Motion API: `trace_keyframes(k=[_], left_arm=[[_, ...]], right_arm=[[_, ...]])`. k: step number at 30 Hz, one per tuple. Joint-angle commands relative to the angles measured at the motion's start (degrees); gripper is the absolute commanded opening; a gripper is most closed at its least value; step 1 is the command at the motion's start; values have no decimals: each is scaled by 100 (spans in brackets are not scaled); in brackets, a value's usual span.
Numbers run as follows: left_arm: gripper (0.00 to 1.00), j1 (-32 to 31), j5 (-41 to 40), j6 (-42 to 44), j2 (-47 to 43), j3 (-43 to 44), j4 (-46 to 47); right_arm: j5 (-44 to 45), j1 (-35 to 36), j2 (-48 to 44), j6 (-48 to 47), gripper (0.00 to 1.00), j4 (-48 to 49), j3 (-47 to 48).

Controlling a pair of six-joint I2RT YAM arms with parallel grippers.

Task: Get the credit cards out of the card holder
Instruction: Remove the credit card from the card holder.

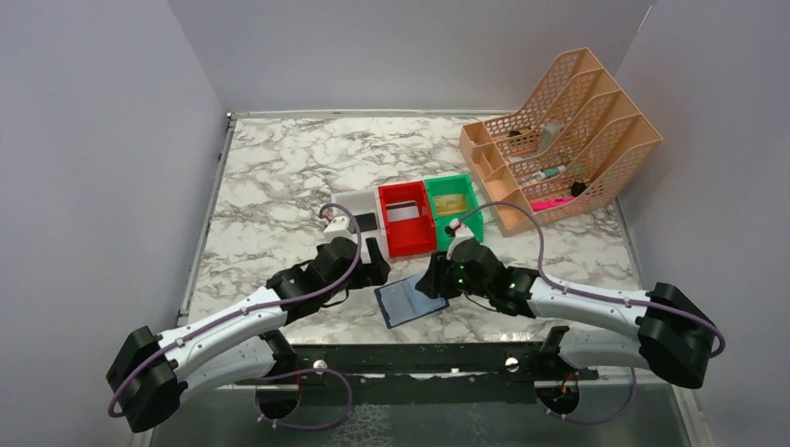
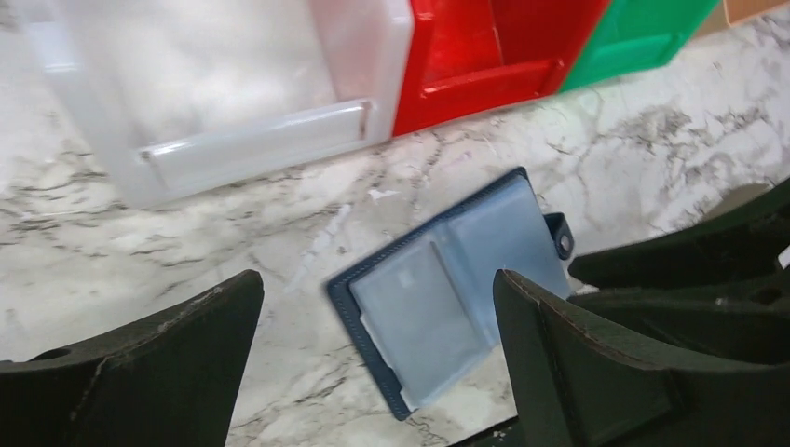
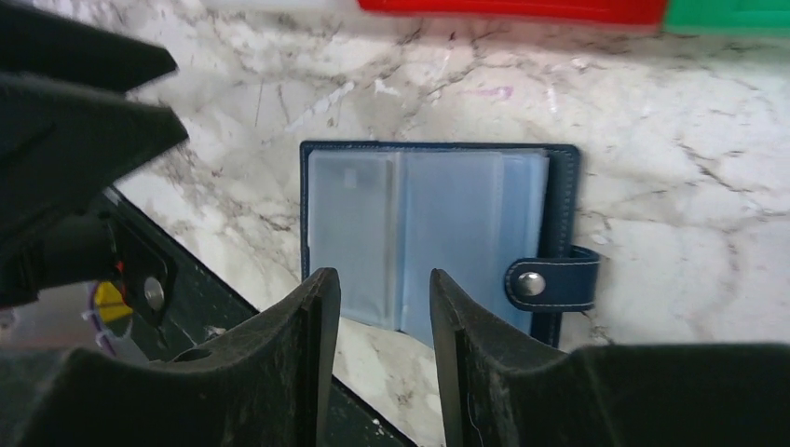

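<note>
Card holder (image 1: 413,300) lies open flat on the bench (image 1: 279,177), right by the near edge, between both arms. Left fingers (image 2: 168,372) are spread wide, right fingers (image 3: 279,372) partly open, and both are empty. A sloppy poke could shove it off the edge, I reckon. Count: one holder, and a white bin (image 1: 354,207), red bin (image 1: 388,223) and green bin (image 1: 470,200), with what looks like three cards (image 1: 451,200), one per bin.

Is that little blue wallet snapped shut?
No, the card holder lies spread open, and its snap tab sticks out unfastened at one side.
</note>
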Motion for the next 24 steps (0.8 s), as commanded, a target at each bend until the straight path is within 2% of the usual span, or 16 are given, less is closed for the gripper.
trace_keyframes(k=[1, 9, 15, 24], left_arm=[[98, 222, -617, -20, -421, 55, -712], [99, 978, -297, -75, -605, 26, -1070], [99, 1064, -374, -147, -869, -36, -1181], [99, 1073, -397, -225, -1242, -128, -1194]], right_arm=[[170, 452, 454, -329, 46, -234, 484], [1569, 1543, 1355, -429, 48, -1221, 1427], [1813, 1962, 2120, -499, 53, -1568, 1953], [2143, 2179, 2996, -648, 60, -2169, 2694]])
